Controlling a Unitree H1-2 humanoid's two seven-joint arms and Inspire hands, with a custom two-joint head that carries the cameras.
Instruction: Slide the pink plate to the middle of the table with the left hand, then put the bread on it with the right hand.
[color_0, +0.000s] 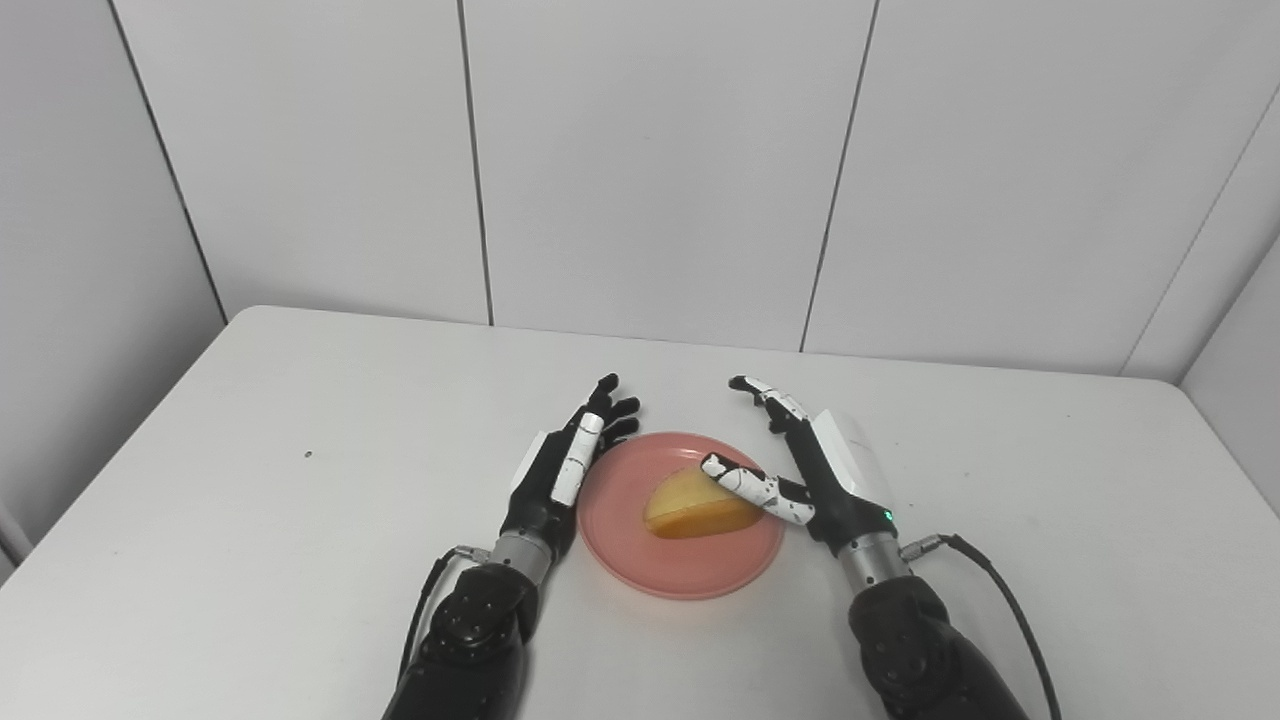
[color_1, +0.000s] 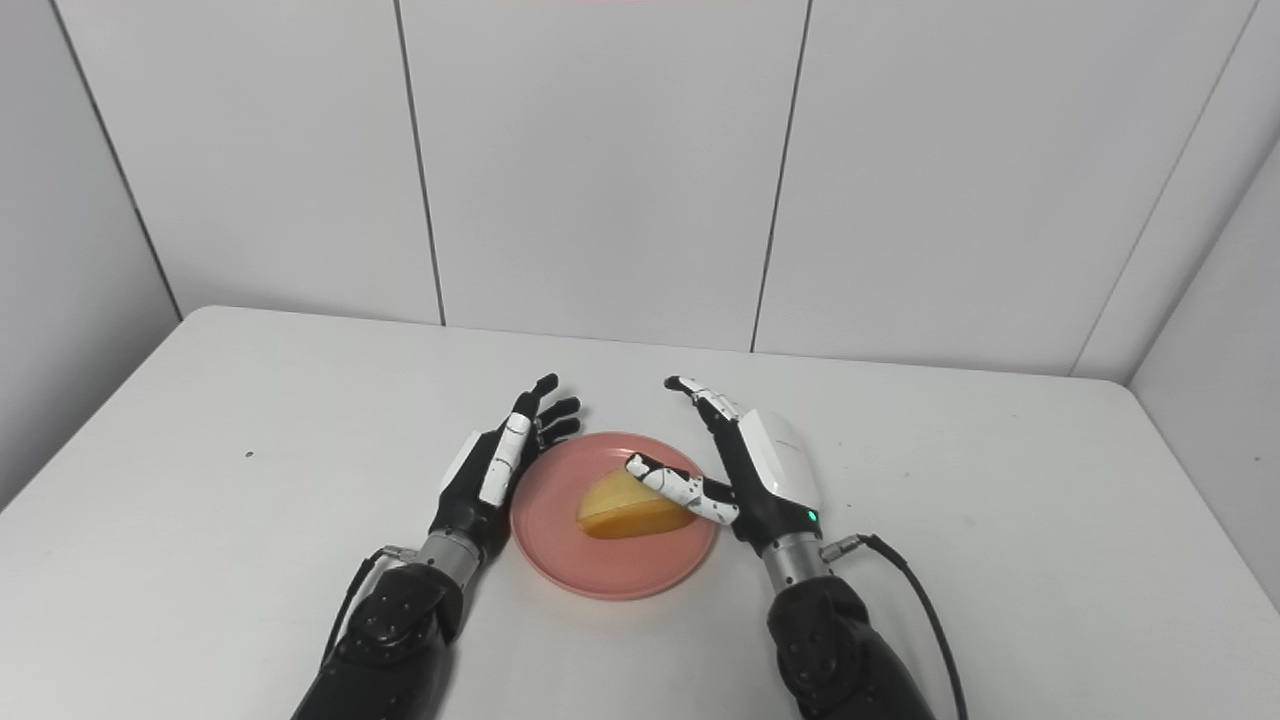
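The pink plate (color_0: 680, 560) lies on the white table near its middle, between both hands. A wedge of yellow bread (color_0: 695, 510) rests on the plate. My left hand (color_0: 570, 465) stands edge-on against the plate's left rim, fingers straight and apart, holding nothing. My right hand (color_0: 805, 465) stands open at the plate's right rim. Its thumb reaches over the bread's upper right edge, and its fingers point away, clear of the bread. The right eye view shows the same: plate (color_1: 610, 570), bread (color_1: 630, 512), left hand (color_1: 500, 460), right hand (color_1: 745, 460).
The white table (color_0: 300, 520) ends at grey wall panels behind. A small dark speck (color_0: 307, 454) lies on its left part. A black cable (color_0: 1000, 590) trails from my right wrist over the table.
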